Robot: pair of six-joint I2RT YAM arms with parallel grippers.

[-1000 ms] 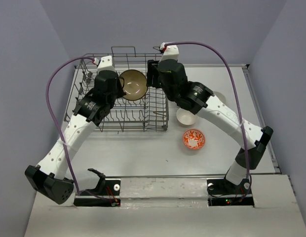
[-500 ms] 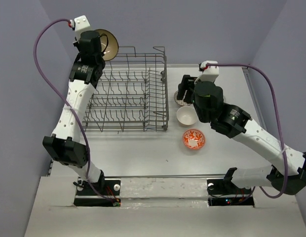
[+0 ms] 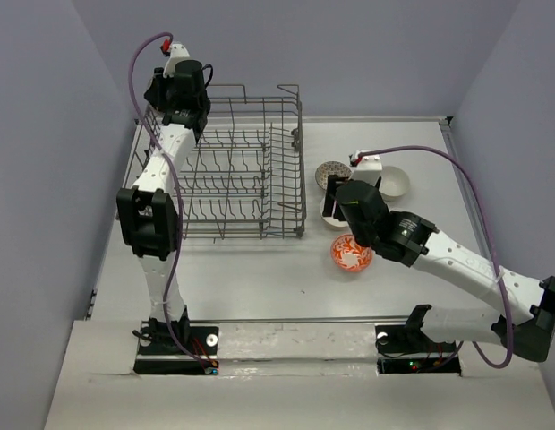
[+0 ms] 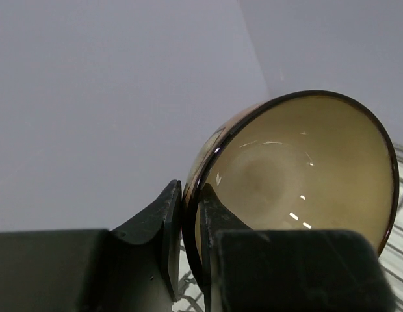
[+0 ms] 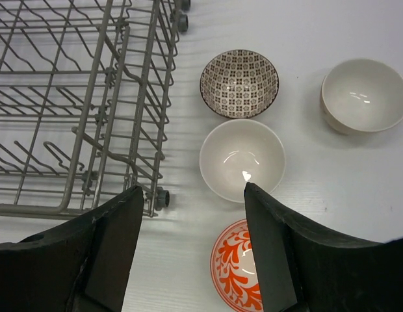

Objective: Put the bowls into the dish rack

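Dish rack (image 3: pixel 295 161), grey wire with upright tines, takes the far left part of your white table (image 3: pixel 260 278). Your left arm (image 3: pixel 150 215) stretches up along the rack's left side, with its wrist over the far left corner. Your right arm (image 3: pixel 456 264) reaches in from the right, its wrist just right of the rack.

Four bowls sit upright on the table to the right of the rack:
- The grey-patterned bowl (image 5: pixel 239 82) is farthest back, near the rack's corner.
- The plain white bowl (image 5: pixel 242 159) is just in front of it.
- The second white bowl (image 5: pixel 364 94) is off to the right, apart from both.
- The orange-red bowl (image 5: pixel 237 276) is nearest you, just beside the plain white one.

Brown bowl (image 4: pixel 299 169), cream inside, is held clear of the table and tilted on edge. Rack wire shows below it at the right edge of the left wrist view.

Left gripper (image 4: pixel 190 201) has its jaws narrow, pinching the brown bowl's rim with one finger outside and one inside. Right gripper (image 5: pixel 192 195) hangs above the table with jaws wide, holding nothing. The plain white bowl shows between its fingers, untouched.
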